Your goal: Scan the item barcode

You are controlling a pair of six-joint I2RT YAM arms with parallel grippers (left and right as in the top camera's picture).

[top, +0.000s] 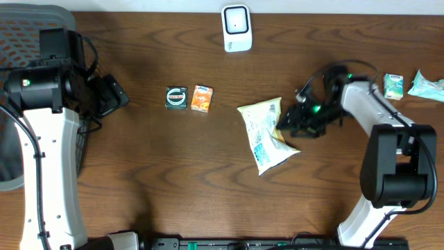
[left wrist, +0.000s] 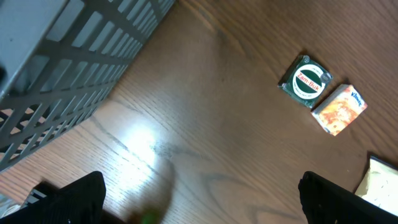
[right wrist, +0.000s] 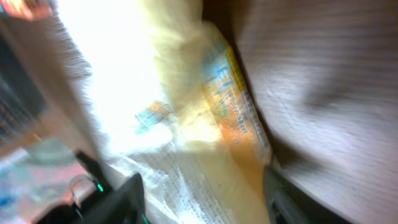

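A yellow-and-white snack bag lies flat on the wooden table, right of centre. My right gripper is at the bag's right edge. In the blurred right wrist view its fingers stand apart on either side of the bag, whose crinkled seam runs between them, and the gripper looks open. The white barcode scanner stands at the table's far edge, centre. My left gripper hangs open over bare wood near the left side, holding nothing.
A dark green round-label packet and an orange packet lie left of the bag, both also in the left wrist view. Two green-white packets lie at the far right. A grey mesh basket stands at the far left.
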